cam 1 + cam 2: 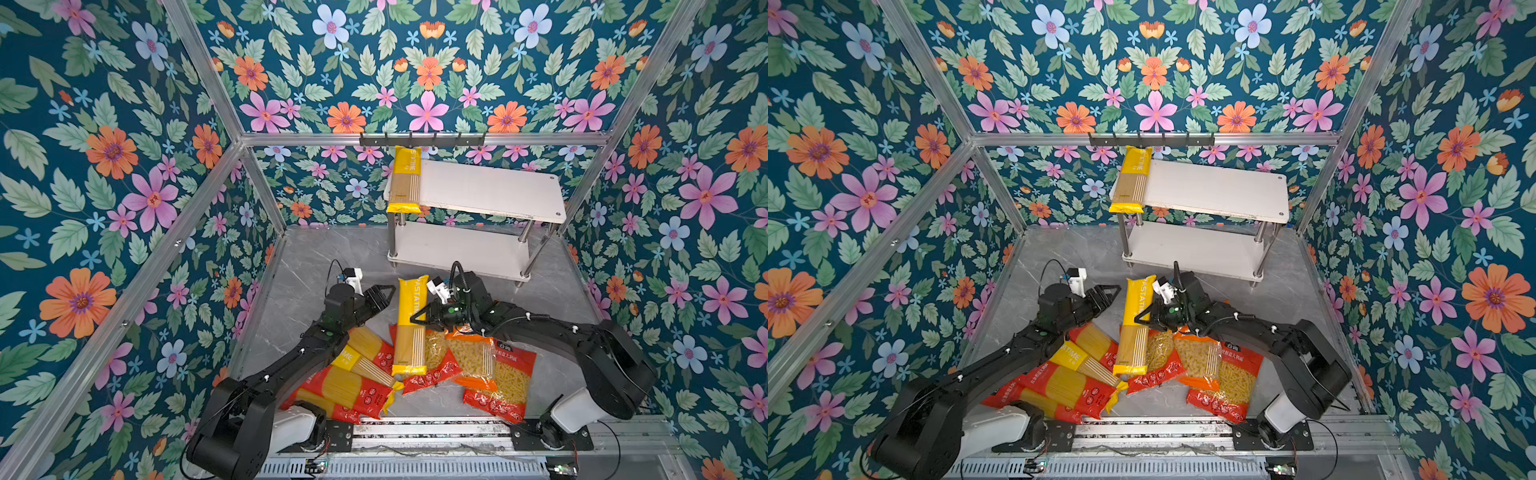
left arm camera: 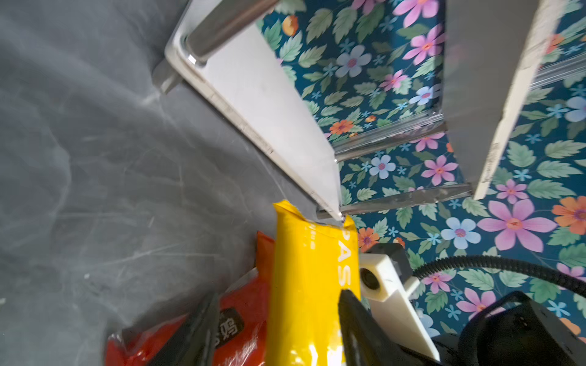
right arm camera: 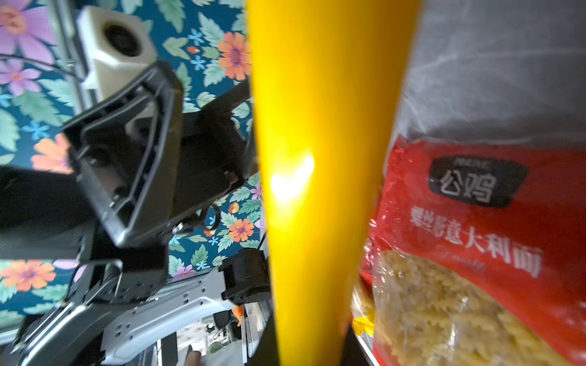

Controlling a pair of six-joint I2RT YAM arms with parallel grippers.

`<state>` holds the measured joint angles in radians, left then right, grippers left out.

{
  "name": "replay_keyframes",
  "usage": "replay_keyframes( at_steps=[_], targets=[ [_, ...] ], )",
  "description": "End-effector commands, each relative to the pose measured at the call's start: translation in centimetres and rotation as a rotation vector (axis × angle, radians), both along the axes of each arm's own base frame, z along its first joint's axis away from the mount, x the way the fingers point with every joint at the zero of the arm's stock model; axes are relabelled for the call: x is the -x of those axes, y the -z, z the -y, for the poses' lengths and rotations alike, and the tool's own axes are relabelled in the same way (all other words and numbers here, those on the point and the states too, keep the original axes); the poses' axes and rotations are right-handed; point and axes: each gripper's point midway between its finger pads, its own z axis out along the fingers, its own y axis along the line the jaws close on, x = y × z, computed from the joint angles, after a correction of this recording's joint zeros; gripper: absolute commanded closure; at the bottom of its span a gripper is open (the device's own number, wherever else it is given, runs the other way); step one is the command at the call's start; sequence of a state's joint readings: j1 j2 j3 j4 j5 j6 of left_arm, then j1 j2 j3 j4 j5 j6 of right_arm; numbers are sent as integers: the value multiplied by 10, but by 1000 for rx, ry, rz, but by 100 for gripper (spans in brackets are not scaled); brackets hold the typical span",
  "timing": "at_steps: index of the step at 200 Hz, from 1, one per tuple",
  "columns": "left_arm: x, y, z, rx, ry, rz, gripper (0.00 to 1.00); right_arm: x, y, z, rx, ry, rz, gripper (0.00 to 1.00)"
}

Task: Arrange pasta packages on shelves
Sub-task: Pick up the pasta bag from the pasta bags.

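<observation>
Grey marbled tabletop (image 1: pixel 316 266), floral walls (image 1: pixel 124 166). Shelves (image 1: pixel 490 191) at twelve o'clock, one yellow pack (image 1: pixel 405 178) on the upper board. Centre: right gripper (image 1: pixel 419 318) clamps a second yellow pack (image 1: pixel 411 332); left gripper (image 1: pixel 386 296) at its nine o'clock, spread, empty. Other packs (image 1: pixel 353 390) heaped at six.

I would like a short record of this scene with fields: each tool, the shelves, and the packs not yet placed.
left tool: open, holding nothing, close beside the held yellow pack
right tool: shut on the held yellow pack
shelves: shelved yellow pack lies across one end of the top board; lower board shows no pack
pile: red, orange and yellow bags overlapping on the table, between the arms
</observation>
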<state>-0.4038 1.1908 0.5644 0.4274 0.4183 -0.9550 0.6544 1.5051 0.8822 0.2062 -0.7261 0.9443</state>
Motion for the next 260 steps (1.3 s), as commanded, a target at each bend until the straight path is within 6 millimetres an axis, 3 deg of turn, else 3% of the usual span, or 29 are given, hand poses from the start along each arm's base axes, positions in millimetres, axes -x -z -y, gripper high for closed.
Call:
replay_keyframes(
  at_steps=[1, 35, 64, 86, 140, 166, 192, 237, 260],
  targets=[
    [4, -32, 16, 3, 156, 119, 25, 4, -60, 3, -114, -91, 247, 96],
    [-4, -90, 46, 152, 308, 277, 22, 8, -110, 26, -138, -116, 403, 97],
    [-6, -126, 59, 257, 375, 367, 22, 13, -130, 35, -99, -129, 483, 97],
    [0, -134, 65, 271, 412, 400, 23, 12, -134, 42, -83, -110, 499, 97],
    [8, -143, 54, 251, 400, 457, 17, 11, -144, 53, -83, -70, 524, 98],
    [14, -143, 74, 248, 453, 463, 16, 14, -149, 50, -111, -90, 518, 98],
    [16, -140, 94, 224, 505, 462, 22, 12, -151, 47, -122, -97, 512, 98],
    [19, -153, 109, 237, 570, 486, 46, 9, -148, 44, -137, -99, 495, 97],
    [22, -151, 121, 241, 610, 474, 48, 9, -148, 43, -149, -97, 491, 97]
  ],
)
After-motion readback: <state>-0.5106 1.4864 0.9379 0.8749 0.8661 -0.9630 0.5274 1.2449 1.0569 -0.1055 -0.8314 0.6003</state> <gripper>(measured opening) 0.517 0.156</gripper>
